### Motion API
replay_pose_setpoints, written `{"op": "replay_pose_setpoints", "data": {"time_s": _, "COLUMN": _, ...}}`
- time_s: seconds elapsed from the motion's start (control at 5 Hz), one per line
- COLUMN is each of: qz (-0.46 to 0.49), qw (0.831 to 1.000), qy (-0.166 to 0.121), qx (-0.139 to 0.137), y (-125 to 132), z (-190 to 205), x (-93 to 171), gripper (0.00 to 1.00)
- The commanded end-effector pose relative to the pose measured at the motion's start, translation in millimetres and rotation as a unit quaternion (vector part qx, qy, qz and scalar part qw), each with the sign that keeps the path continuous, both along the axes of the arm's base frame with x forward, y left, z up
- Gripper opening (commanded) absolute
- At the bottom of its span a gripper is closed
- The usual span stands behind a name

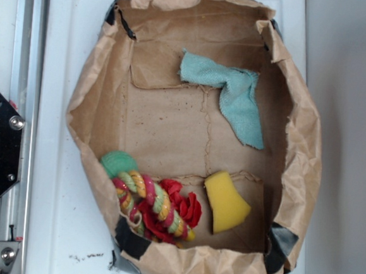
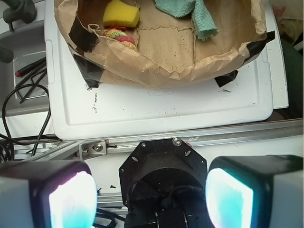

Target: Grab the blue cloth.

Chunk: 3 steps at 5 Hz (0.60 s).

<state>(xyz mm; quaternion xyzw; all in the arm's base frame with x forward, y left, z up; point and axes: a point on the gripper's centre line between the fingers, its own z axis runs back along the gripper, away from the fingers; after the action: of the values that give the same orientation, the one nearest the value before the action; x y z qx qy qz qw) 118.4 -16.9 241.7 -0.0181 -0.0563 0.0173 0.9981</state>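
1. Gripper (image 2: 151,190): fingers spread wide, holding nothing, parked over the robot base (image 2: 164,178), well short of the bag, so the reach appears not yet begun.
2. White tray (image 2: 156,107): supports the paper bag (image 1: 299,152), whose walls are rolled down and taped, presumably for top access.
3. Yellow sponge (image 1: 225,201) and rope toy (image 1: 155,208): distractors at one end.
4. Blue cloth (image 1: 234,93): pale teal, fuzzy, L-shaped, lying flat at the opposite end, unobstructed.

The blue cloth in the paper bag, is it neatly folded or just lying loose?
Loose. The blue cloth lies in a crooked L on the bag floor, edges uneven.
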Motion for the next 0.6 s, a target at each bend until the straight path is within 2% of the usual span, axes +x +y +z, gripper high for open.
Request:
{"op": "replay_pose_setpoints", "data": {"time_s": 0.0, "qz": 0.0, "qw": 1.0, "qy": 0.0, "qx": 0.0, "y": 0, "z": 0, "x": 0, "gripper": 1.0}}
{"op": "replay_pose_setpoints", "data": {"time_s": 0.2, "qz": 0.007, "qw": 1.0, "qy": -0.007, "qx": -0.019, "y": 8, "z": -5, "x": 42, "gripper": 1.0}}
{"op": "replay_pose_setpoints", "data": {"time_s": 0.4, "qz": 0.012, "qw": 0.999, "qy": -0.027, "qx": -0.022, "y": 17, "z": -8, "x": 75, "gripper": 1.0}}
